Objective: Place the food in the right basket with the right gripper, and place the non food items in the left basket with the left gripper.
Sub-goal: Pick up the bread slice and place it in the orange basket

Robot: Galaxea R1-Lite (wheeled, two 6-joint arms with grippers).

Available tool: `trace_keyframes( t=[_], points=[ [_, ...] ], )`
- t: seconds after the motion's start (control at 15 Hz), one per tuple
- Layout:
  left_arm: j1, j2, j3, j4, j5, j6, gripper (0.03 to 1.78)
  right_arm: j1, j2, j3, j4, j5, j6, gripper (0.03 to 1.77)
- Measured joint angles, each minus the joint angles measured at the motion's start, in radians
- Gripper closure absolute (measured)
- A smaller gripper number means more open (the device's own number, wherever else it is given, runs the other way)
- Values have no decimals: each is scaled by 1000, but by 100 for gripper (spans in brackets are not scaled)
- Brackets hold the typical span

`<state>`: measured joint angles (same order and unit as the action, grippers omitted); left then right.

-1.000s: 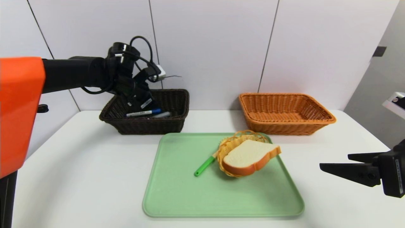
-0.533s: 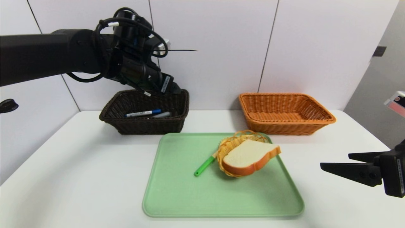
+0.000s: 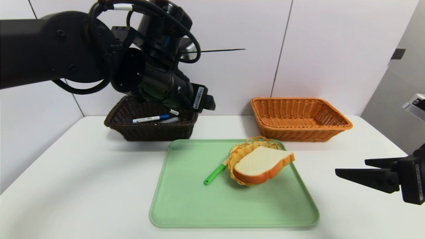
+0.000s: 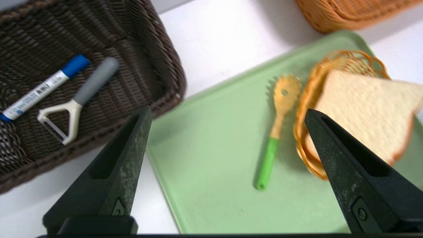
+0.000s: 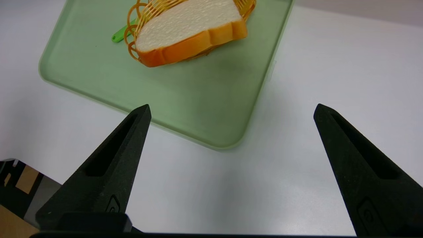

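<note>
Lit brightly and evenly, apparently from above. Casts soft, faint shadows across the white table. Shows a pale glare on the tabletop in the right wrist view. Looks slightly soft around the bread in the left wrist view.

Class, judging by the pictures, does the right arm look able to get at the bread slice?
Probably yes: the right gripper stands open and empty beside the tray, and nothing lies on top of the bread slice.
</note>
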<state>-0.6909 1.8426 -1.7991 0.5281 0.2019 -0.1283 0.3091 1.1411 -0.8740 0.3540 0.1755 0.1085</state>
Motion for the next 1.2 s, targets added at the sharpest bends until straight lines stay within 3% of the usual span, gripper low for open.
trace_keyframes(
  t=[0.33,0.53,1.0,1.2],
  points=[
    [-97,-180,250,-5,0,-16,14,1,73,-60,-1,0,85,10],
    [-110,-280,380,-7,1,-8,14,7,139,-110,4,-1,195,10],
    [-113,-360,450,-10,1,30,12,31,312,-193,9,7,467,10],
    [-113,-363,459,-10,3,31,12,45,359,-201,11,85,547,10]
  ],
)
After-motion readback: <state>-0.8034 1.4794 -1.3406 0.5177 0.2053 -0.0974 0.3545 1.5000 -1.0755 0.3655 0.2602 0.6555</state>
